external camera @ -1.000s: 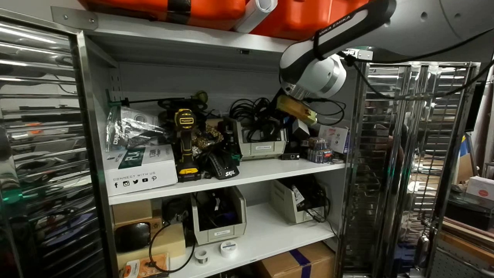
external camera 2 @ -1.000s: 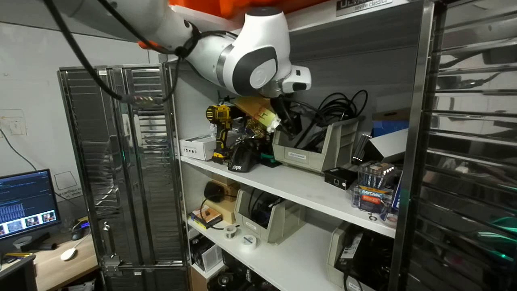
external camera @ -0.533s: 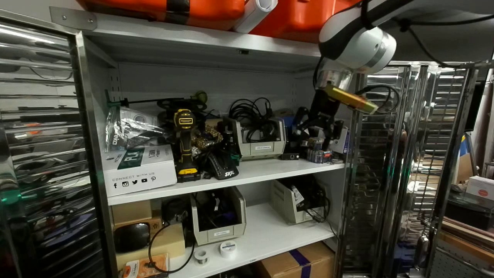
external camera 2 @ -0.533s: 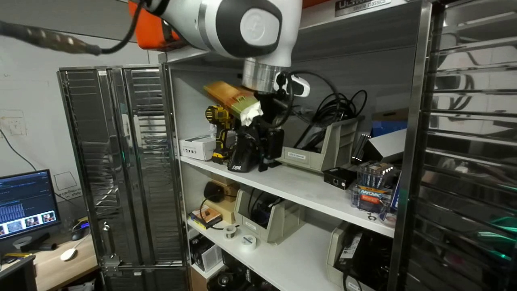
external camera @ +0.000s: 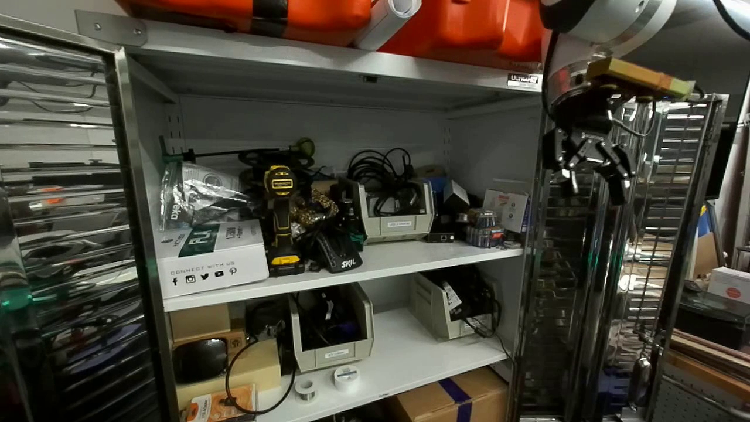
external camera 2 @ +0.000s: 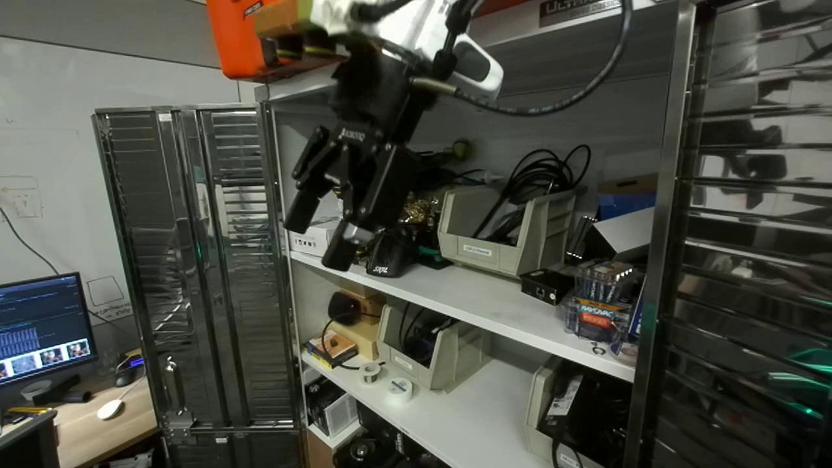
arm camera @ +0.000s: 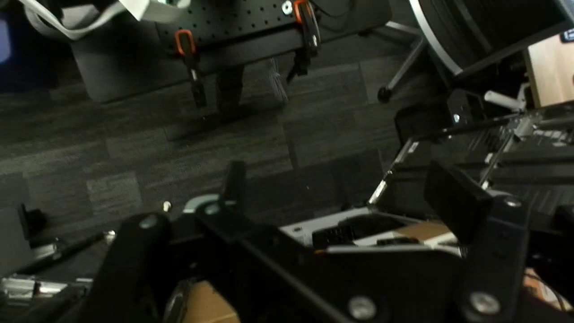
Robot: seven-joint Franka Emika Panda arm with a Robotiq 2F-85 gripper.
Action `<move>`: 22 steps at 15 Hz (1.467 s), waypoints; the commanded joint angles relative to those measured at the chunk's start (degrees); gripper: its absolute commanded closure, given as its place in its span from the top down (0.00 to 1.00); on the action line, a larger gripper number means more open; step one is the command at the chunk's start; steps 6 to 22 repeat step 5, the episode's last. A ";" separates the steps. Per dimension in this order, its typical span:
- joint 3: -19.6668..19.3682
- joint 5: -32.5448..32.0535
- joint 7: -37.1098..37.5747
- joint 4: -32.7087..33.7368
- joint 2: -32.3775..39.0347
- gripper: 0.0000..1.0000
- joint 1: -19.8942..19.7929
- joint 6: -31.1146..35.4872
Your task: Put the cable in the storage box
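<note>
Black coiled cable (external camera 2: 548,177) sits well apart from my black two-fingered gripper (arm camera: 343,189), whose jaws I see standing wide apart. Further out, the loops lie in a light-grey rectangular plastic bin (external camera 2: 549,231) on the upper white shelf (external camera 2: 487,300), some rising above the bin's rim.

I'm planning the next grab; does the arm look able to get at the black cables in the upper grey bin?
Probably yes: the black cables rise uncovered from the grey bin. The gripper, jaws apart, hangs outside the cabinet and would first have to move in.
</note>
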 commanded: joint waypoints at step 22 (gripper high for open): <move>-0.04 -0.14 -0.19 0.17 0.49 1.00 -0.18 -0.73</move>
